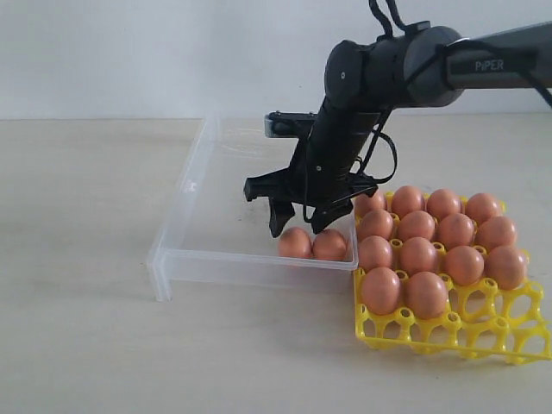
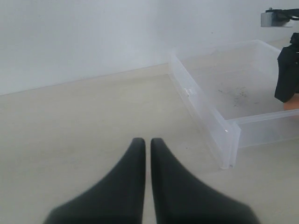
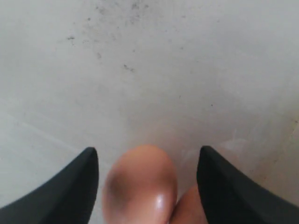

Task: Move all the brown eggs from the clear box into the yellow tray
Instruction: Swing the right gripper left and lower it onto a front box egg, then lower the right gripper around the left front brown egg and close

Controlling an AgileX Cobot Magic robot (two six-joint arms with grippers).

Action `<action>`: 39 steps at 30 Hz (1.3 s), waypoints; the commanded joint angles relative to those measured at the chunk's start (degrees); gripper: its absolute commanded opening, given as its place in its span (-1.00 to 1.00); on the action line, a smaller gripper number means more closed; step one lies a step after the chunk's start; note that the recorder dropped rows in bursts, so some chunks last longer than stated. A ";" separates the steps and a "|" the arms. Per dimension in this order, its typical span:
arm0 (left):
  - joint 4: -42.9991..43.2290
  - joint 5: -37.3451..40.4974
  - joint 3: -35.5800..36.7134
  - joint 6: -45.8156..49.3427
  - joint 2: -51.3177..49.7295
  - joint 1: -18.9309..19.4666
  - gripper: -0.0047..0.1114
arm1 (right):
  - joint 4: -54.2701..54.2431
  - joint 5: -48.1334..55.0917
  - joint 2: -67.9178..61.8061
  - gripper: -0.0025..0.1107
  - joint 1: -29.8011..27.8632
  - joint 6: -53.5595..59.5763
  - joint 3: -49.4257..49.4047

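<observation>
Two brown eggs lie side by side in the clear box, against its near wall. My right gripper hangs open just above them, a finger on either side; in the right wrist view one egg sits between the open fingertips without touching them, and the second egg peeks beside it. The yellow tray stands right of the box and holds several brown eggs; its front row has empty cells. My left gripper is shut over bare table, left of the clear box.
The right arm reaches in from the upper right across the tray's back edge. Dark specks dot the box floor. Bare tabletop lies left of the box, and a white wall stands behind the table.
</observation>
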State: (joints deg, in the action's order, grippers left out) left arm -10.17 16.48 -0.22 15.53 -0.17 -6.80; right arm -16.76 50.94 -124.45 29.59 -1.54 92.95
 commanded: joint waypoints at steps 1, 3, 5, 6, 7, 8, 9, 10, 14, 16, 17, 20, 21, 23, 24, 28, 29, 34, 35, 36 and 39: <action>0.09 -0.14 0.22 0.01 0.17 -0.34 -0.85 | 0.53 -1.86 -0.85 0.03 -0.46 -0.51 0.36; 0.09 -0.14 0.22 0.01 0.17 -0.34 -0.85 | 0.53 -0.22 -1.17 0.03 -0.46 -0.51 0.36; 0.09 -0.14 0.22 0.01 0.17 -0.34 -0.85 | 0.53 2.05 -1.36 0.03 -0.46 -0.51 0.36; 0.09 -0.14 0.22 0.01 0.17 -0.34 -0.85 | 0.65 2.84 -1.47 0.03 -0.46 -0.51 0.36; 0.09 -0.14 0.22 0.01 0.17 -0.34 -0.85 | 0.65 3.72 -1.47 0.03 -0.46 -0.51 0.36; 0.09 -0.14 0.22 0.01 0.17 -0.34 -0.85 | 0.65 3.98 -1.47 0.03 -0.46 -0.51 0.36; 0.09 -0.14 0.22 0.01 0.17 -0.34 -0.85 | 0.65 3.87 -1.47 0.01 -0.46 -0.51 0.36; 0.09 -0.14 0.22 0.01 0.17 -0.34 -0.85 | 0.65 3.43 -1.47 -0.01 -0.46 -0.51 0.36; 0.09 -0.14 0.22 0.01 0.17 -0.34 -0.85 | 0.44 1.88 -1.47 -0.31 -0.46 -0.61 0.36; 0.09 -0.14 0.22 0.01 0.17 -0.34 -0.85 | 0.09 1.88 -1.47 -0.57 -0.46 0.28 0.36; 0.09 -0.14 0.22 0.01 0.17 -0.34 -0.85 | -0.55 1.88 -1.47 -0.68 -0.46 1.09 0.36; 0.09 -0.14 0.22 0.01 0.17 -0.34 -0.85 | -2.25 1.88 -1.47 -0.63 -0.46 3.67 0.45; 0.09 -0.14 0.22 0.01 0.17 -0.34 -0.85 | -2.66 2.26 -1.36 -0.50 -0.46 3.81 0.56; 0.09 -0.14 0.22 0.01 0.17 -0.34 -0.85 | -2.66 4.03 -1.36 -0.14 -0.46 3.64 1.52; 0.09 -0.14 0.22 0.01 0.17 -0.34 -0.85 | -2.66 5.16 -1.36 0.07 -0.46 3.44 2.18; 0.09 -0.14 0.22 0.01 0.17 -0.34 -0.85 | -3.20 10.33 -1.36 0.25 -0.46 5.20 5.23; 0.09 -0.14 0.22 0.01 0.17 -0.34 -0.85 | -3.92 11.39 -1.36 0.19 -0.46 7.28 5.92; 0.09 -0.14 0.22 0.01 0.17 -0.34 -0.85 | -6.69 15.03 -1.36 0.03 0.45 12.84 6.64; 0.09 -0.14 0.22 0.01 0.17 -0.34 -0.85 | -6.52 14.93 -1.36 0.03 0.69 8.22 6.64; 0.09 -0.14 0.22 0.01 0.17 -0.34 -0.85 | -6.38 14.61 -1.36 0.03 0.69 4.76 6.64; 0.09 -0.14 0.22 0.01 0.17 -0.34 -0.85 | -5.10 14.17 -1.36 0.03 0.69 -2.74 6.64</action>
State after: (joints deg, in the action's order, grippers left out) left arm -10.17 16.48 -0.22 15.53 -0.17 -6.80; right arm -22.94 65.06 -125.95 30.21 1.46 99.19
